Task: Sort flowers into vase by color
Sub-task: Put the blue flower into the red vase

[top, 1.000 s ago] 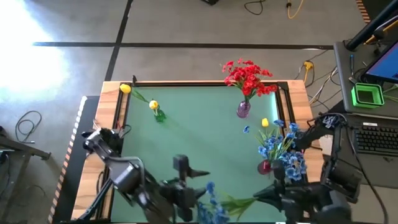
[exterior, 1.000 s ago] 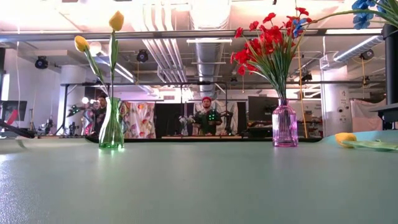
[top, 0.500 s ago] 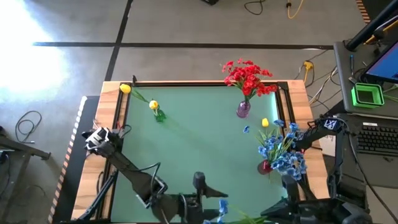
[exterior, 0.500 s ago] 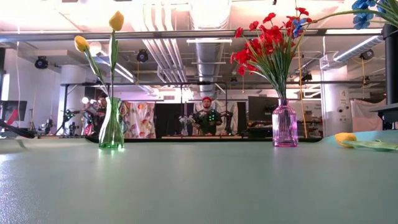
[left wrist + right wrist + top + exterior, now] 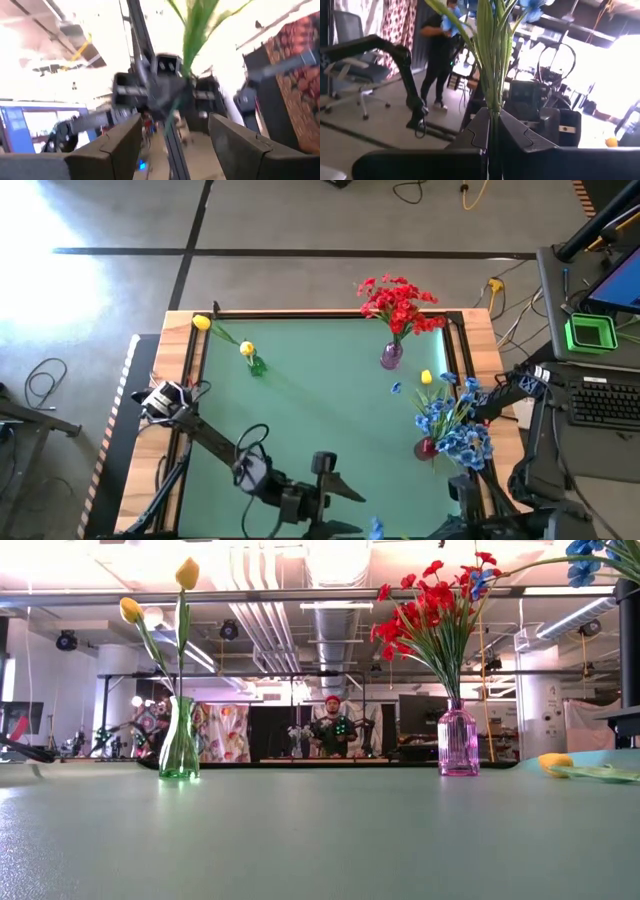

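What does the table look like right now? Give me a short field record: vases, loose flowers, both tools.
green vase: far left of mat, two yellow flowers
purple vase: far centre-right, red flowers
dark red vase: right side, blue flowers
loose on mat: one yellow flower, near the purple vase
right tool: shut on a blue flower stem, at near edge
left tool: open, holding nothing, at near edge

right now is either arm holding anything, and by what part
The right gripper is shut on a blue flower, pinching its thin green stem. The left gripper is open, holding nothing.
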Controlling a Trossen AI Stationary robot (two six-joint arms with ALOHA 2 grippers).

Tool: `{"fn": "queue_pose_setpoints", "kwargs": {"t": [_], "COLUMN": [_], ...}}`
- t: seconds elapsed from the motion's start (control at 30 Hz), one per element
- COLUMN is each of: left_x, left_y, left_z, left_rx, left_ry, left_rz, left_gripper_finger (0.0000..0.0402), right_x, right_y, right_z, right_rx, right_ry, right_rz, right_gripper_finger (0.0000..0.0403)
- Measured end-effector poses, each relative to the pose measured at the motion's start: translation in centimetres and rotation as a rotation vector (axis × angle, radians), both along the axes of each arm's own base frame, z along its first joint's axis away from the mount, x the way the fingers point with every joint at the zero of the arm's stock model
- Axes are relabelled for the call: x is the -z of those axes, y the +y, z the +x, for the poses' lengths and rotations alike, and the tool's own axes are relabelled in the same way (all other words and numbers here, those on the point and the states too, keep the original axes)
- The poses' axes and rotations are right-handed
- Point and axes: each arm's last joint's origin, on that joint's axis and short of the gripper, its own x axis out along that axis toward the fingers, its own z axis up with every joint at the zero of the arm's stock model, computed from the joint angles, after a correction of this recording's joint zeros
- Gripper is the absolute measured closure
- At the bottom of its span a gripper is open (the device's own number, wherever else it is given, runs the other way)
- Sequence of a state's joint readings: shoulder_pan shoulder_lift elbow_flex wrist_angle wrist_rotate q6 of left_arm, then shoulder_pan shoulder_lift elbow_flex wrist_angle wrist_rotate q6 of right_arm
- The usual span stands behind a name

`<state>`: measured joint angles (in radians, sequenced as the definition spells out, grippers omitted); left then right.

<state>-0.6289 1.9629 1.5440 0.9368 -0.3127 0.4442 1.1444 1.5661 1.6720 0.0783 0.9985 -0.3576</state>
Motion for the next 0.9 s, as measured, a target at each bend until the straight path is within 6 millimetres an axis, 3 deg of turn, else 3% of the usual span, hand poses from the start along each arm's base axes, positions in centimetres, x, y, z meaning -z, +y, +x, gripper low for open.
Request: {"fn": "queue_pose_setpoints", "kwargs": {"t": [0.37,0.57,0.9], "left_x": [-2.3,-3.7,-3.8], "left_y": [1.4,2.5,3.3], "left_z": [0.8,2.0,2.5], "left_rx": [0.079,0.064,0.154], "left_ry": [-0.086,-0.03,-0.058], "left_rz": [-0.02,-0.027,0.021], "left_gripper_finger": [0.0187,0.0187,0.0187], "right_x": [1.5,1.5,1.5], "right_y": [-0.9,-1.3,-2.0], "right_z": [1.6,2.5,3.4], "right_rx": [0.165,0.192,0.223], "right_ry": [-0.076,-0.077,-0.08], "right_rz": [0.003,0.006,0.003], "right_gripper_finger": [0.039,0.039,0.039]}}
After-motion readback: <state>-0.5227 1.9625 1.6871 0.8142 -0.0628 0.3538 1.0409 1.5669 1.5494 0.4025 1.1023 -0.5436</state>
